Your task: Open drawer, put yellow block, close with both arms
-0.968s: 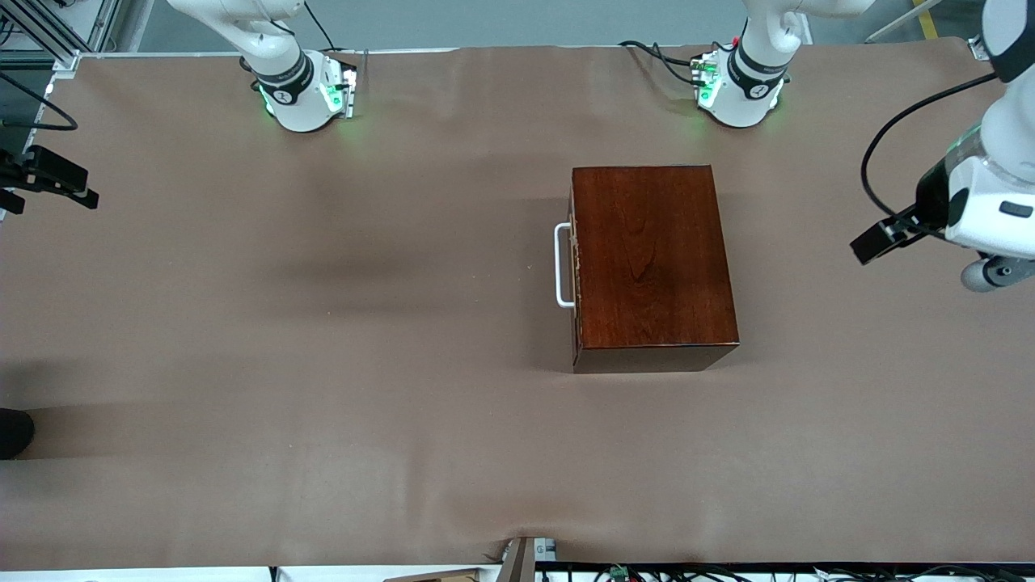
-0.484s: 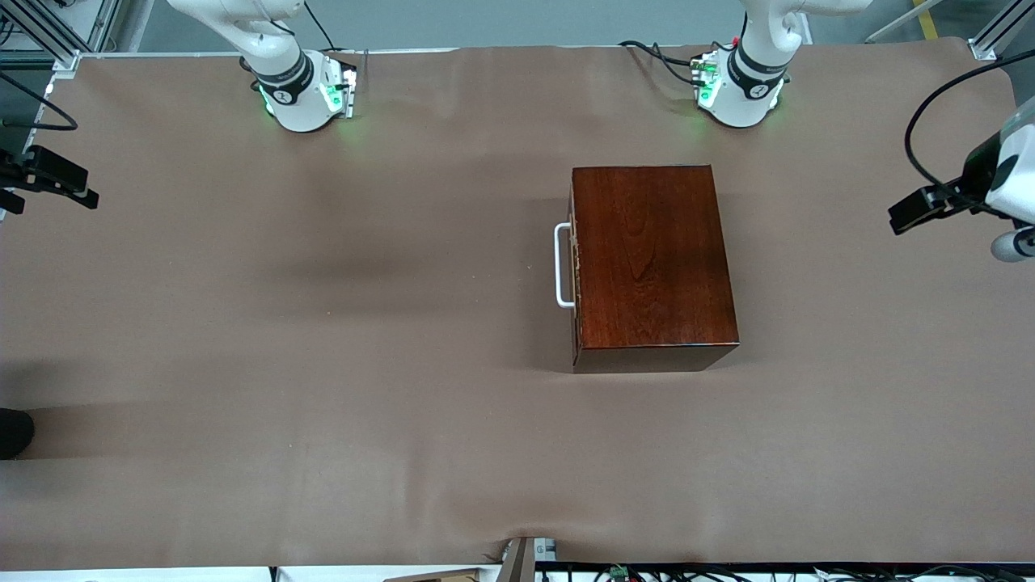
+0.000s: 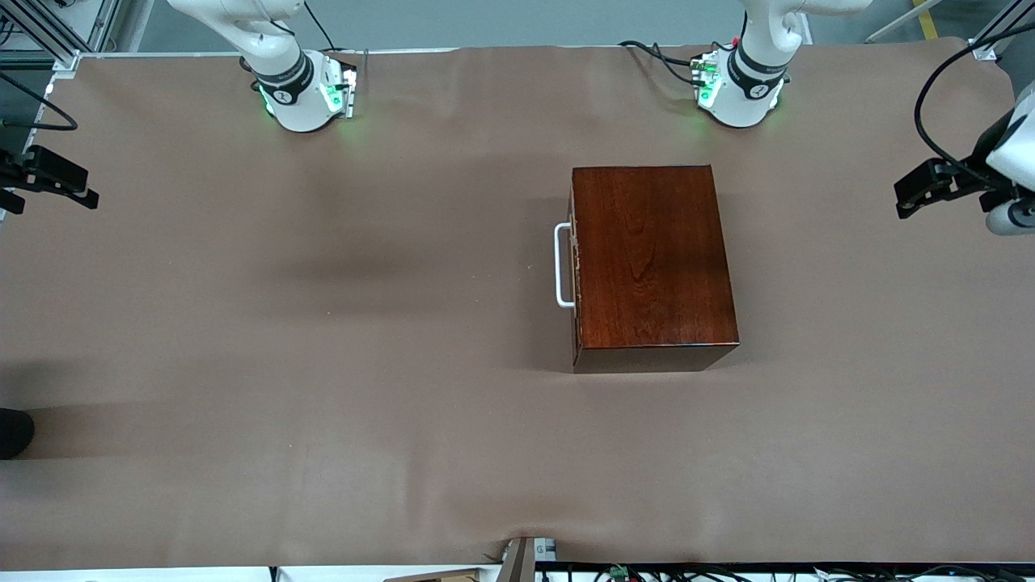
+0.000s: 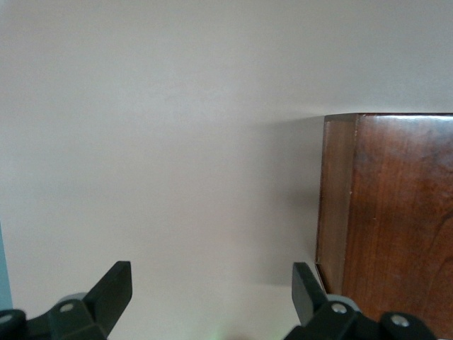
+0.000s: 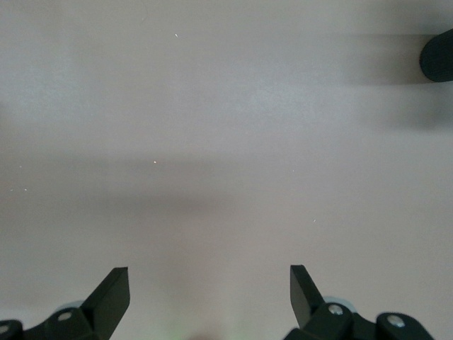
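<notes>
- Brown table [image 3: 323,364] before me: wooden box [image 3: 651,259], drawer shut, white handle [image 3: 561,266] at its nine o'clock.
- Left gripper [image 4: 212,294] spread apart beside box.
- Right gripper [image 5: 210,294] spread apart over bare cloth.
- I see no yellow block.

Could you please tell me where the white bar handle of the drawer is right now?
In the front view, the white U-shaped bar handle sits on the glossy dark reddish-brown wooden box, on the side facing the right arm's end of the table, with the drawer fully shut.
</notes>
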`<state>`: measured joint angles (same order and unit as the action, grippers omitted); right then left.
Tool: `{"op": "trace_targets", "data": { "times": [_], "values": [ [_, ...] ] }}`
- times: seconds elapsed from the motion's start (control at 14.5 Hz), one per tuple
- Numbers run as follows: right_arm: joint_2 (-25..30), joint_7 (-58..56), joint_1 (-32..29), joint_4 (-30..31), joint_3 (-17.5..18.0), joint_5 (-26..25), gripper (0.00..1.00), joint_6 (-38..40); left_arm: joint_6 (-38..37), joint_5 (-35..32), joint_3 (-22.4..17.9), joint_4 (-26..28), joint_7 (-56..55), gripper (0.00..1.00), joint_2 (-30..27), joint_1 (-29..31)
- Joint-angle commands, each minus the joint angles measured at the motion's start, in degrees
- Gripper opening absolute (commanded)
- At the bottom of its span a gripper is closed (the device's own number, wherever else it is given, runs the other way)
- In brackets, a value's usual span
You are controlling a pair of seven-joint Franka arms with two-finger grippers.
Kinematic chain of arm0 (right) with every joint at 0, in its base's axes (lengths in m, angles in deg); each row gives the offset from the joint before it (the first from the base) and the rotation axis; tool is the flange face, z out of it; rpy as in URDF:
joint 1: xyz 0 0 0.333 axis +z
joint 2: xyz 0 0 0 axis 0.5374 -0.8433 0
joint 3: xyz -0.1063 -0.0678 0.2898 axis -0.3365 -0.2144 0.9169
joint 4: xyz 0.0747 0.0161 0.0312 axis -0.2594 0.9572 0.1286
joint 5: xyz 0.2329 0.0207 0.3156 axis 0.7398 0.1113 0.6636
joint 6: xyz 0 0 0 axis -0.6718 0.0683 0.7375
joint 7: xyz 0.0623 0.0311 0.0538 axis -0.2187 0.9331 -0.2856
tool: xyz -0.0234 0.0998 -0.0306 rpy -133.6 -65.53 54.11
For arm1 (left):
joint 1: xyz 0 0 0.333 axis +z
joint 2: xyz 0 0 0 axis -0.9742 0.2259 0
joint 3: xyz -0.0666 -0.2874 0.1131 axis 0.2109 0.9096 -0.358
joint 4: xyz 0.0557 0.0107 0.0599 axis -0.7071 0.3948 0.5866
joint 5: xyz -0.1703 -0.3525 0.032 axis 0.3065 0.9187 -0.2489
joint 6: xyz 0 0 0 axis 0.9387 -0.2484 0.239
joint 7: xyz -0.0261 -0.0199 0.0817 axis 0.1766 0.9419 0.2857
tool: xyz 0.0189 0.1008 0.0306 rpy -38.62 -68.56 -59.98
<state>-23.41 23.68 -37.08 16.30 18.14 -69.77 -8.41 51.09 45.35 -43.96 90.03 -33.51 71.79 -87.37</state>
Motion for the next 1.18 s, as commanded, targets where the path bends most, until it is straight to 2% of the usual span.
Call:
{"op": "trace_targets", "data": {
  "times": [0.0, 0.14, 0.35, 0.48, 0.69, 1.11],
  "values": [
    [0.68, -0.13, -0.88, 0.15, 0.67, -0.07, 1.00, 0.33, 0.62, 1.54, 0.55, 1.89, 3.52, 1.00, -2.32, 0.92],
    [0.59, -0.13, -0.96, 0.06, 0.67, 0.11, 1.00, 0.24, 2.72, 4.70, 0.56, 5.74, 5.99, 1.00, -4.69, 3.55],
    [0.59, -0.13, -0.96, 0.06, 0.67, 0.11, 1.00, 0.15, 6.06, 5.33, 1.95, 12.69, 6.70, 1.00, -9.17, 5.05],
    [0.59, -0.13, -1.14, 0.15, 0.67, 0.11, 1.00, 0.15, 6.24, 5.33, 6.51, 13.58, 6.61, 1.00, -10.05, 9.35],
    [0.59, -0.13, -0.97, 0.23, 0.67, 0.11, 1.00, 0.24, 7.12, 5.33, 7.32, 15.25, 5.66, 1.00, -11.64, 10.77],
    [0.33, -0.13, -1.05, 0.15, 0.67, 0.11, 1.00, 0.50, 6.51, 5.68, 8.11, 14.02, 1.25, 1.00, -11.99, 10.42]
  ]
}}
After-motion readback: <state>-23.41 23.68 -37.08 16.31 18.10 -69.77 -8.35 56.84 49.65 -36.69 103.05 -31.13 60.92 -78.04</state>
